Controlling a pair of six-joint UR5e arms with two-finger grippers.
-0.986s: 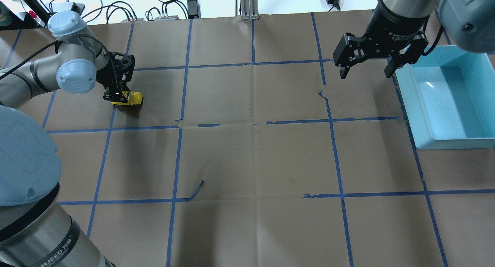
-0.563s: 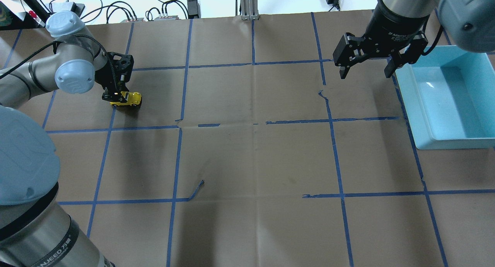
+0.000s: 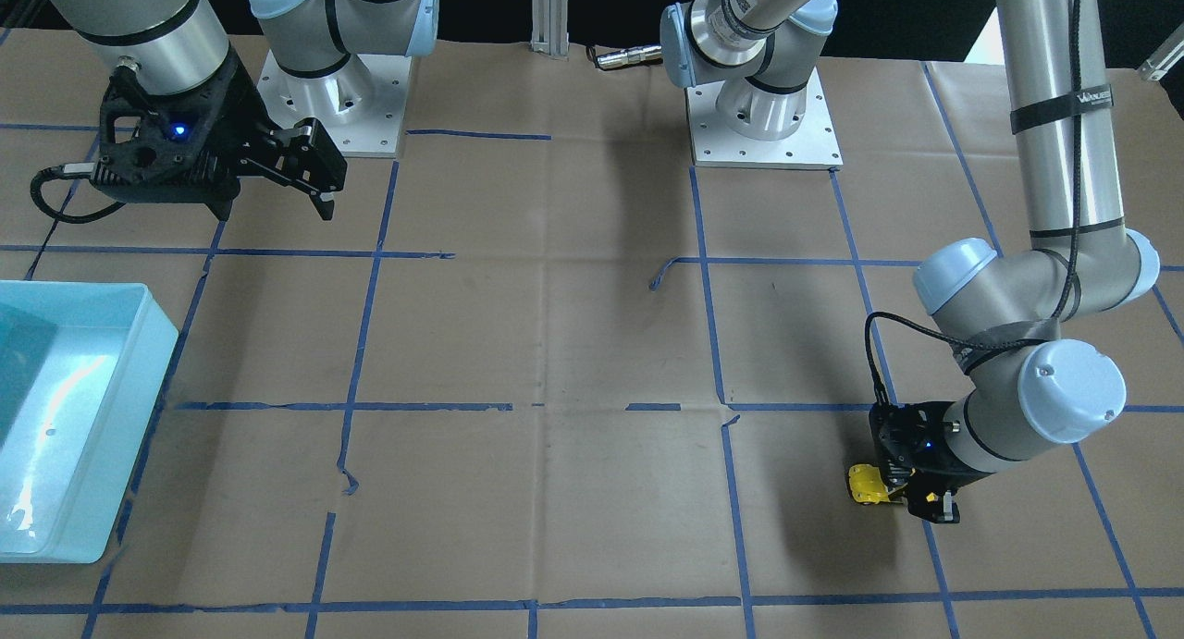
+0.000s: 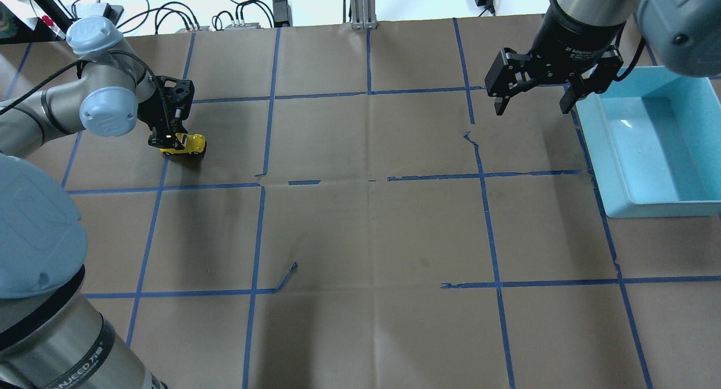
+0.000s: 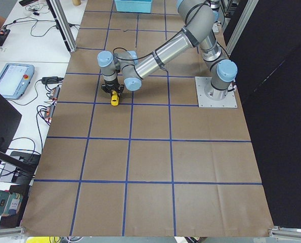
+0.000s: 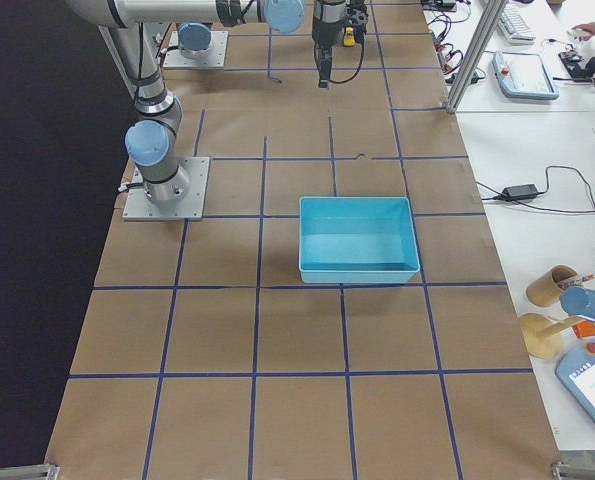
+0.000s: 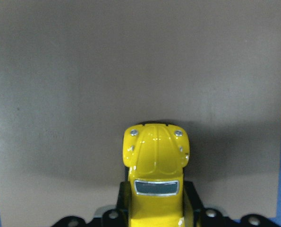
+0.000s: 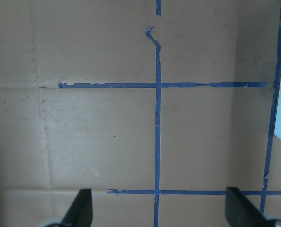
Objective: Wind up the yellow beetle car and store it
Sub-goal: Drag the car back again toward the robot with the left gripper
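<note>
Gripping the tiny glossy yellow beetle car (image 4: 192,145) by its rear, the left gripper (image 4: 167,140) held it on the brown paper-covered table (image 4: 366,237), nose aimed toward the distant, wide-open right gripper (image 4: 529,108).

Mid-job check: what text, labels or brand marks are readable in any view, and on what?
"2F Adaptive": on the right gripper, rest unreadable.
"NJEED": black strap on the left arm, start cut off, following characters unclear.
Same arm's upper strap, front-facing view: too small to read.
</note>
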